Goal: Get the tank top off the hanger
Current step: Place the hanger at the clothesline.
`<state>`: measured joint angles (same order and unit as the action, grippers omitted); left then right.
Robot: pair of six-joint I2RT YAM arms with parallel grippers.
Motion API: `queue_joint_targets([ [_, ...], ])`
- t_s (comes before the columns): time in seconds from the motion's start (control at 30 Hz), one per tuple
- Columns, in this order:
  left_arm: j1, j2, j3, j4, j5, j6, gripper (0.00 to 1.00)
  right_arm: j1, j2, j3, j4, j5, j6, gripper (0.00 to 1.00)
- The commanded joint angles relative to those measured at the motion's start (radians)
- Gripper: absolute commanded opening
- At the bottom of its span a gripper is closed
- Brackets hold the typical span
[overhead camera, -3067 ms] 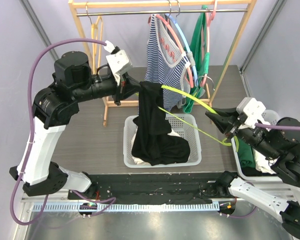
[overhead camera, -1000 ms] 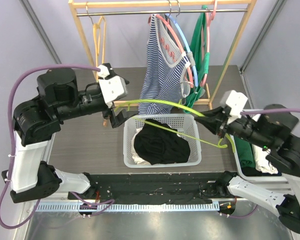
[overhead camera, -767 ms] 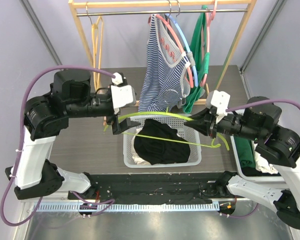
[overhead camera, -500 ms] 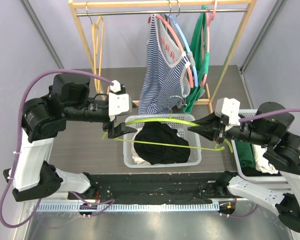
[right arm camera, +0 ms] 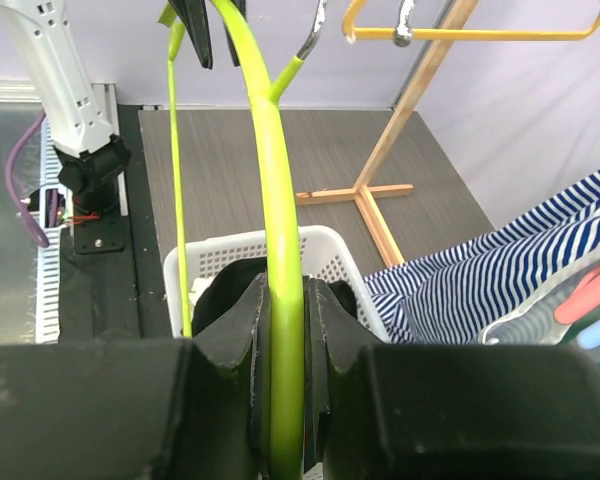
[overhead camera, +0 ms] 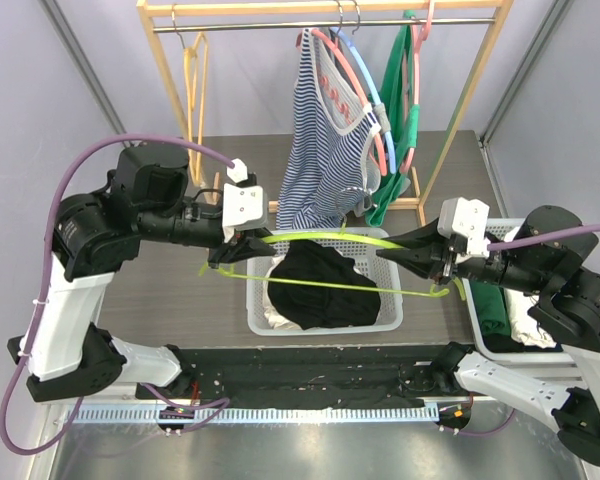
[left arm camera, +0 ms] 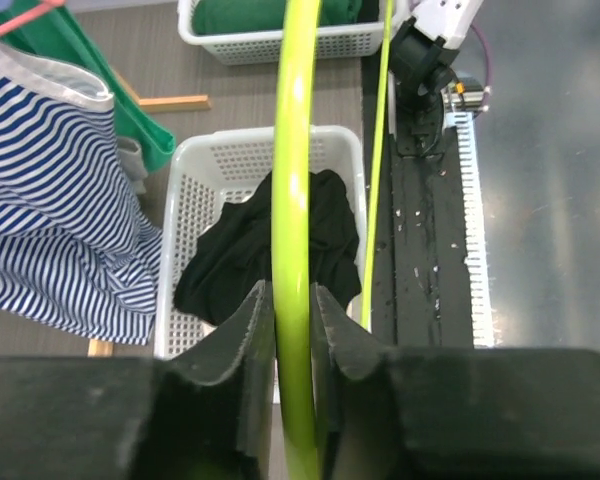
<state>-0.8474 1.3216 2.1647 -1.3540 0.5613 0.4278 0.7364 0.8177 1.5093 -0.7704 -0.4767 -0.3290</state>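
Observation:
The lime green hanger (overhead camera: 310,237) hangs bare and level between both grippers above the white basket (overhead camera: 255,300). The black tank top (overhead camera: 320,285) lies crumpled in that basket, off the hanger. My left gripper (overhead camera: 235,250) is shut on the hanger's left end; its wrist view shows the green tube (left arm camera: 292,200) pinched between the jaws, with the tank top (left arm camera: 250,260) below. My right gripper (overhead camera: 392,244) is shut on the hanger's right arm (right arm camera: 275,180); the tank top (right arm camera: 225,290) and basket rim (right arm camera: 215,258) show beneath it.
A wooden clothes rack (overhead camera: 170,70) stands behind with a striped top (overhead camera: 320,140) on pink and blue hangers, a green garment (overhead camera: 400,100) and a yellow hanger (overhead camera: 193,80). A second basket (overhead camera: 502,226) with green clothes sits at the right.
The black tank top, held up by my left gripper 3 s ago, now lies in the basket. My left gripper has closed on the hanger's left end, and the hanger has levelled.

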Motion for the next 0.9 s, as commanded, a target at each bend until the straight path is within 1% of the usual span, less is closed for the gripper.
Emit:
queue_joint_targets([
  [0.0, 0.008, -0.007, 0.006, -0.033, 0.038, -0.026, 0.17, -0.002, -0.014, -0.020, 0.125, 0.065, -0.042, 0.01],
  [0.17, 0.014, -0.015, 0.004, -0.036, 0.049, -0.040, 0.15, -0.002, -0.025, -0.089, 0.189, 0.182, -0.082, 0.01],
  [0.27, 0.016, -0.016, 0.003, -0.034, 0.049, -0.041, 0.08, -0.002, -0.031, -0.132, 0.252, 0.251, -0.088, 0.01],
  [0.3, 0.016, -0.016, 0.003, -0.033, 0.048, -0.041, 0.01, -0.003, -0.031, -0.138, 0.266, 0.263, -0.081, 0.08],
  [0.37, 0.019, -0.021, 0.003, -0.014, 0.028, -0.058, 0.00, -0.002, -0.023, -0.147, 0.292, 0.279, -0.056, 0.18],
  [0.4, 0.028, -0.025, 0.003, -0.007, 0.020, -0.064, 0.00, -0.002, -0.023, -0.149, 0.296, 0.279, -0.048, 0.28],
  [0.47, 0.036, -0.036, 0.003, 0.010, 0.009, -0.073, 0.00, -0.002, -0.023, -0.153, 0.304, 0.279, -0.032, 0.37],
  [0.53, 0.062, -0.062, -0.005, 0.029, 0.009, -0.092, 0.00, -0.002, -0.029, -0.156, 0.295, 0.280, -0.027, 0.41],
  [0.6, 0.102, -0.105, -0.016, 0.024, 0.035, -0.092, 0.00, -0.002, -0.045, -0.153, 0.284, 0.282, -0.019, 0.49],
  [0.63, 0.110, -0.122, -0.025, 0.020, 0.048, -0.089, 0.00, -0.003, -0.052, -0.150, 0.272, 0.283, -0.015, 0.56],
  [0.67, 0.120, -0.140, -0.034, 0.010, 0.081, -0.071, 0.00, -0.002, -0.066, -0.146, 0.266, 0.285, -0.010, 0.66],
  [0.73, 0.146, -0.186, -0.036, -0.017, 0.101, -0.058, 0.00, -0.002, -0.080, -0.129, 0.247, 0.302, 0.007, 0.70],
  [0.8, 0.168, -0.215, -0.037, -0.046, 0.120, -0.032, 0.00, -0.002, -0.103, -0.110, 0.237, 0.312, 0.025, 0.99],
  [0.87, 0.179, -0.255, -0.039, -0.059, 0.117, -0.031, 0.00, -0.003, -0.120, -0.104, 0.235, 0.332, 0.037, 1.00],
])
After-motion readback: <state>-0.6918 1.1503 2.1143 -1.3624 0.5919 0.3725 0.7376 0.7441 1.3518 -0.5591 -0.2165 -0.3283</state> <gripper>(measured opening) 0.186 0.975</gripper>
